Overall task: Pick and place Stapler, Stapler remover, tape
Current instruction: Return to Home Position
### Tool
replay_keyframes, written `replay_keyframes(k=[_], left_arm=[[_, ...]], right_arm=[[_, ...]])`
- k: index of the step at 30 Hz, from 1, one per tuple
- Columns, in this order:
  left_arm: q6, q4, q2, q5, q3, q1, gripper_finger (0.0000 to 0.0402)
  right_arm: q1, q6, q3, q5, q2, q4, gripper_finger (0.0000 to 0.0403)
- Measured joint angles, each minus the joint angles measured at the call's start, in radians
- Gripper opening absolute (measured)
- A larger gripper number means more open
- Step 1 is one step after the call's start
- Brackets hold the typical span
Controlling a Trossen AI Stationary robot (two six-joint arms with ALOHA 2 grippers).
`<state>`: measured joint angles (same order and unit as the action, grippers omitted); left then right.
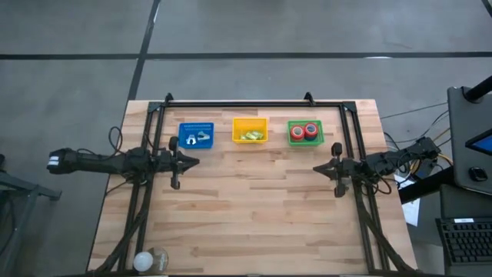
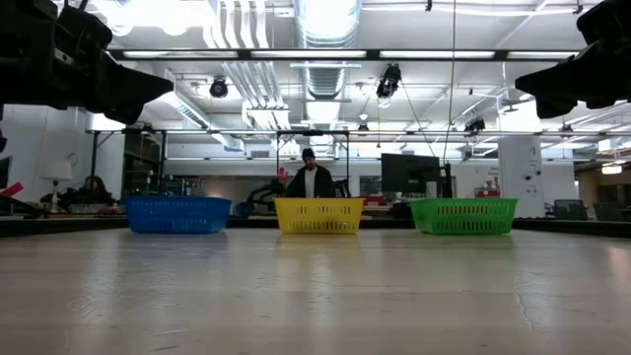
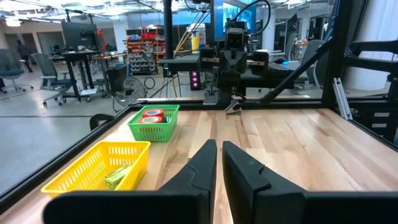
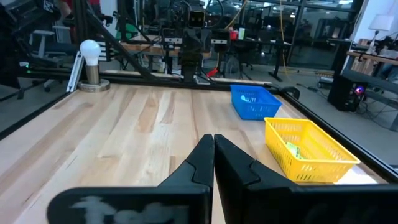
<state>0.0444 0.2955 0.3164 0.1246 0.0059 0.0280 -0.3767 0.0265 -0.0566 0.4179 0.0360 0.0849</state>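
High view, left gripper (image 1: 194,161) and right gripper (image 1: 317,167) each shut, facing across the table (image 1: 254,208), tape (image 1: 304,131) in green basket (image 1: 306,122), yellow basket (image 1: 250,123), blue basket (image 1: 195,126) in a row.

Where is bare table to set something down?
Bare wood spans the middle, between left gripper and right gripper, down to the near edge. Crowded: far edge, with blue basket, yellow basket, green basket; bulb at near-left corner.
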Motion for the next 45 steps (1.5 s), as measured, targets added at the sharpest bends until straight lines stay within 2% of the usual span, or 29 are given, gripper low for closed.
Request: replay_keyframes(k=[45], left_arm=[[0.000,0.000,0.000,0.000,0.000,0.000,0.0035]], right_arm=[[0.000,0.000,0.000,0.000,0.000,0.000,0.0009]])
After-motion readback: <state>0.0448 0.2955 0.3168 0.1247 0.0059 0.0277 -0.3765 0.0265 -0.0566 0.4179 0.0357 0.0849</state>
